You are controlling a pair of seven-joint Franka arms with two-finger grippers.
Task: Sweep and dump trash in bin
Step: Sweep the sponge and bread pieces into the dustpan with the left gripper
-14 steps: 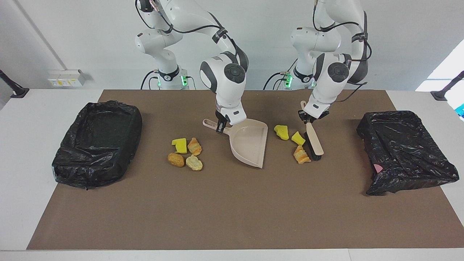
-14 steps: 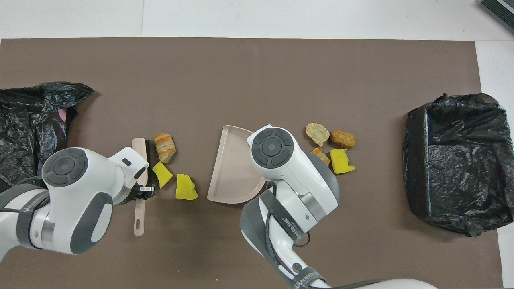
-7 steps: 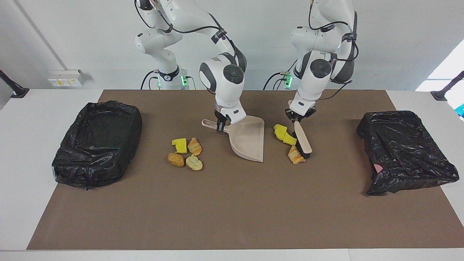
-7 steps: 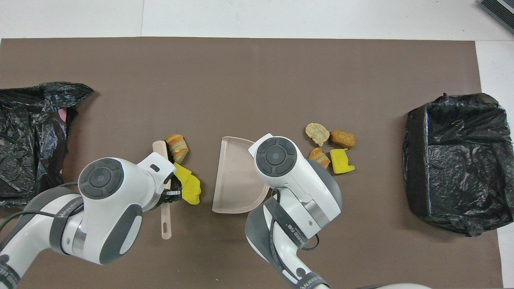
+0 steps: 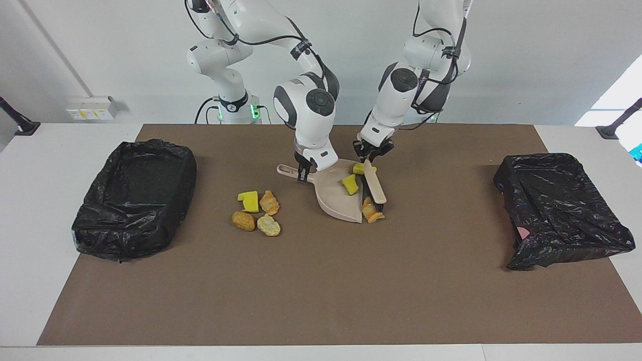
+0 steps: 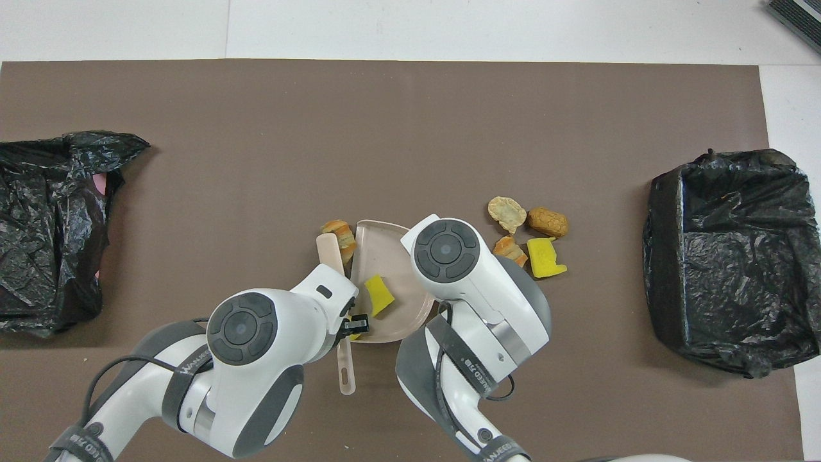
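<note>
My right gripper [image 5: 302,174] is shut on the handle of the beige dustpan [image 5: 337,201], which rests on the brown mat; in the overhead view the arm hides that gripper. My left gripper [image 5: 370,152] is shut on the handle of a beige brush [image 5: 375,186] with black bristles, held against the pan's open side. One yellow foam piece [image 5: 350,184] lies inside the dustpan [image 6: 391,314]; a second yellow piece [image 5: 358,169] sits near the pan's open edge by the brush. A croissant lump [image 5: 372,211] lies at the pan's lip. Several more trash pieces [image 5: 257,213] lie toward the right arm's end.
A black-lined open bin [image 5: 135,198] stands at the right arm's end of the table. A crumpled black bag [image 5: 559,210] over a box lies at the left arm's end. The mat's half farther from the robots holds nothing.
My left gripper has dragged the brush sideways to the dustpan, pushing three pieces along. Two yellow pieces went into the pan; the croissant stopped at its lip. The pan turned slightly.
</note>
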